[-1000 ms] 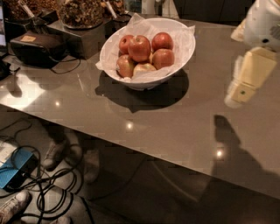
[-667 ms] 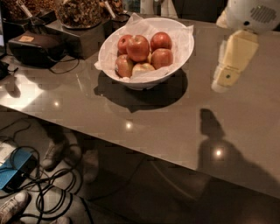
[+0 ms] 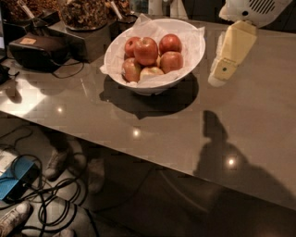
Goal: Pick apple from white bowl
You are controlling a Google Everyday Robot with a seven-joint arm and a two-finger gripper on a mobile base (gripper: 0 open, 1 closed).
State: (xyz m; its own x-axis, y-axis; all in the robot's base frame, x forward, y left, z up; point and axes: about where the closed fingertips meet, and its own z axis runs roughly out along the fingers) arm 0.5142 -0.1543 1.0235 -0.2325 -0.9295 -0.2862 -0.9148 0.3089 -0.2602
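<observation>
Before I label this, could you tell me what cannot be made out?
All in the camera view:
- The gripper, right of the white bowl: its arm is cut off by the top edge.
- The lower apples: partly hidden by the red apple on top and the paper.
- The jars, top left: cut by the top edge, contents too dark.

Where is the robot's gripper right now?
The gripper hangs over the table at the camera view's upper right, just right of the white bowl, apart from it.
</observation>
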